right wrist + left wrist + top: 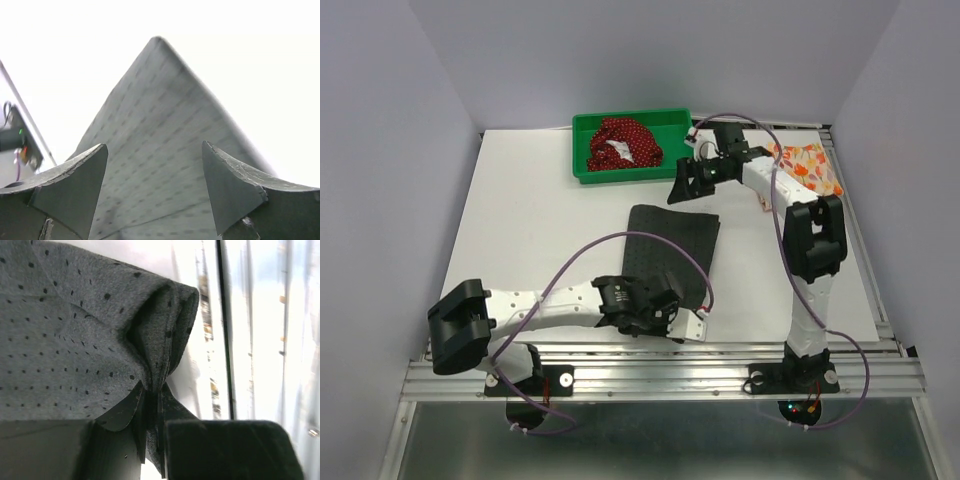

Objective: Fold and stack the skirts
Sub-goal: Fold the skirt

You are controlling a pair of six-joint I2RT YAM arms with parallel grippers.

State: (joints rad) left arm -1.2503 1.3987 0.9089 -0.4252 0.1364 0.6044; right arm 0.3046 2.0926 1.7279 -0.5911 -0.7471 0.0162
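Note:
The charcoal-grey skirt lies flat in the middle of the table, dotted with tiny dark specks. My left gripper sits at its near edge, shut on a pinched fold of the grey cloth. My right gripper hovers at the skirt's far edge, open. A corner of the grey skirt shows between its spread fingers, untouched. The dark red dotted skirt is bunched in the green tray. The orange-and-white skirt lies at the back right.
The white mat covers the table. The right arm's upper link stands over the mat's right side. Purple cables loop above both arms. The metal rail runs along the near edge.

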